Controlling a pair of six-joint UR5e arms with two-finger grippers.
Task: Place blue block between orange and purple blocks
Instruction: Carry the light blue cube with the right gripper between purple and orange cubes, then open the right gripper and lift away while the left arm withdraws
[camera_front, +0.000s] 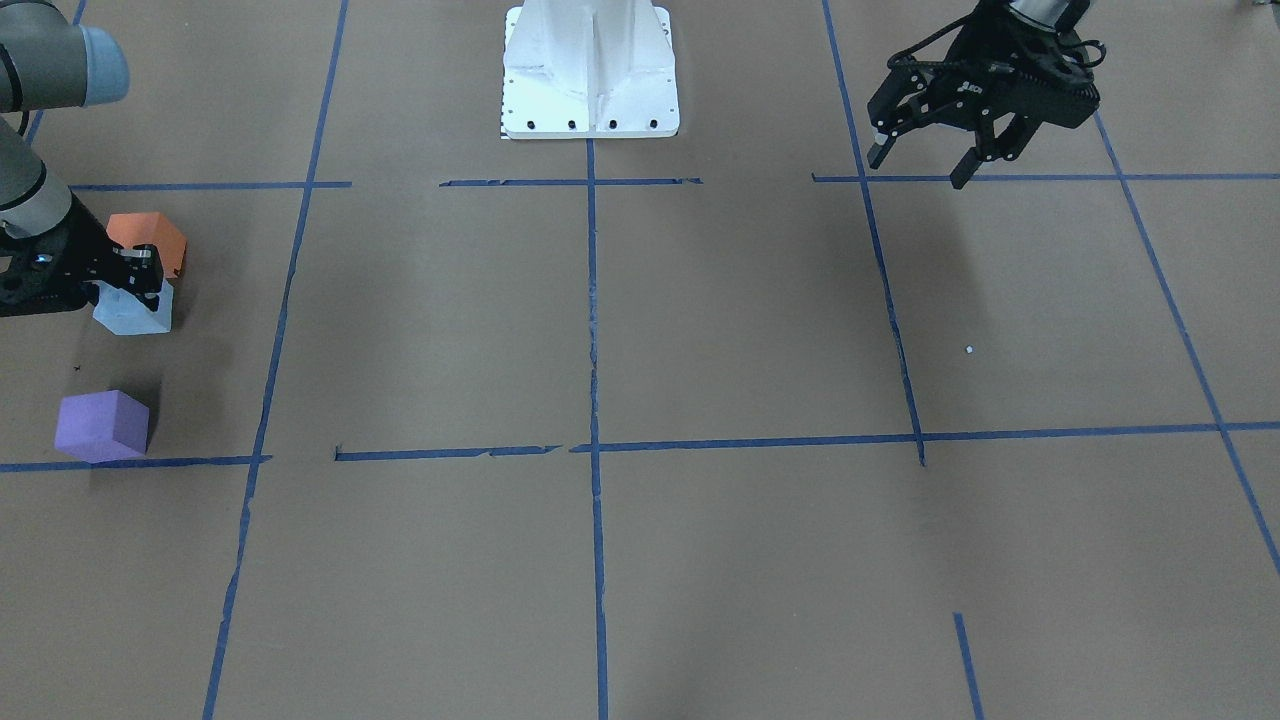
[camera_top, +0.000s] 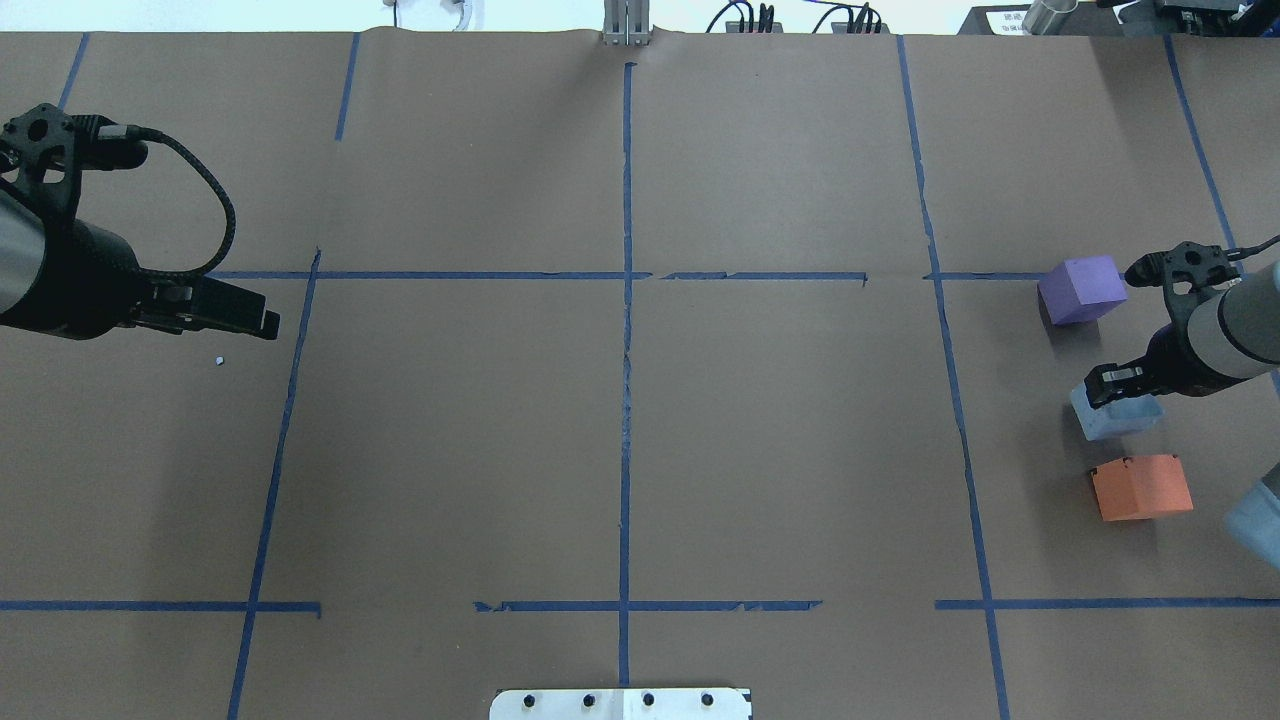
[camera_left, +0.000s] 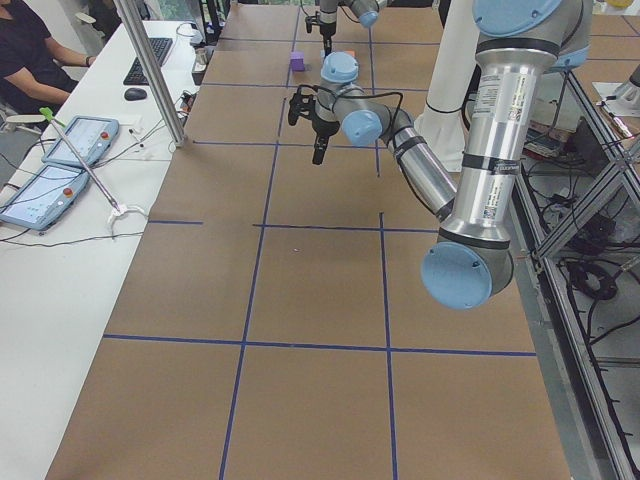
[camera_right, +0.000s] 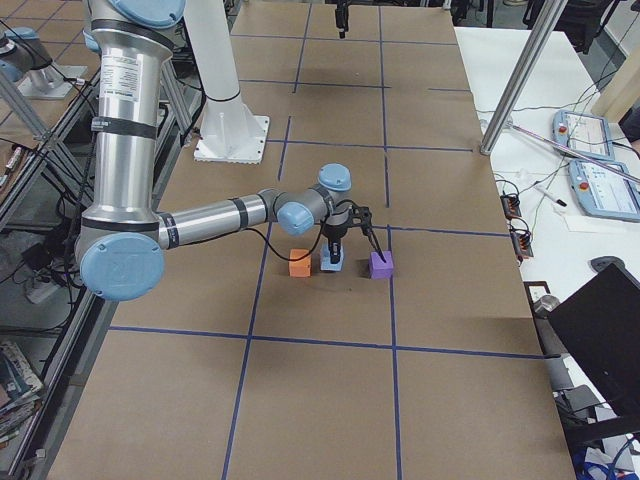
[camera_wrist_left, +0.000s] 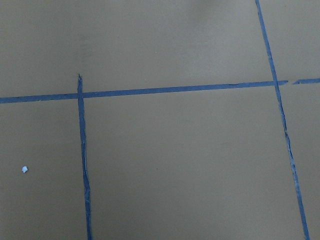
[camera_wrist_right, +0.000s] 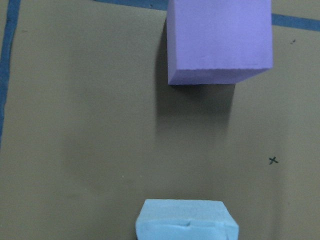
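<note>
Placing appears to be at or near its end. The blue block is at or very near the table, in the gap between the orange block and the purple block, nearer the orange and touching neither. The right gripper sits directly on top of it; whether its fingers clamp the block or have let go cannot be told. Next move, as judged: make sure the block is down and released, then lift straight up without dragging the block. The left gripper hangs spread and empty, well apart. The block is near cubic, with no clear long axis, and its faces sit roughly square to the row.
</note>
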